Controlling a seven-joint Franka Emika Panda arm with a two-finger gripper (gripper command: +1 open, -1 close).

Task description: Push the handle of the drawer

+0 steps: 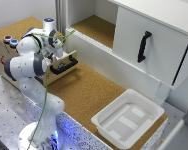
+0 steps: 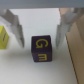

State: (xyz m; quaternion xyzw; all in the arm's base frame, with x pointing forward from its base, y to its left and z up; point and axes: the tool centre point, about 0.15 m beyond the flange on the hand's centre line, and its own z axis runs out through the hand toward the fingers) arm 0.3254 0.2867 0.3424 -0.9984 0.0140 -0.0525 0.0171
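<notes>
You see the arm [image 1: 31, 62] rising from its base at the edge of the cork-topped table [image 1: 89, 92], bent over the tan box [image 1: 6, 52] on the exterior view's left; the gripper [image 1: 58, 50] hangs above the drawer [image 1: 64, 62], which stands pulled out of the box toward the middle of the table; the handle [image 1: 64, 67], a short black bar, lies horizontal on the drawer's light wooden front, just below the gripper as the exterior view shows it; whether gripper and handle touch you cannot tell from that view.

On the box's top, at its far end from the drawer, you see two round buttons [image 1: 10, 41], one reddish and one blue; a green cable [image 1: 46, 95] runs down along the arm.

Beyond the box stands a large white cabinet [image 1: 144, 40] with its own black handle [image 1: 143, 46], one door open over a cork shelf; near the table's corner farthest from the box sits a shallow white tray [image 1: 129, 117], well apart from the drawer.

In the wrist view the two fingers [image 2: 17, 27] stand apart, nothing between their tips; you look past them down onto a dark cube [image 2: 42, 48] marked with yellow letters, lying on a pale floor between the fingers' lines; beside it, at the picture's edge, shows part of a yellow block [image 2: 3, 37].
</notes>
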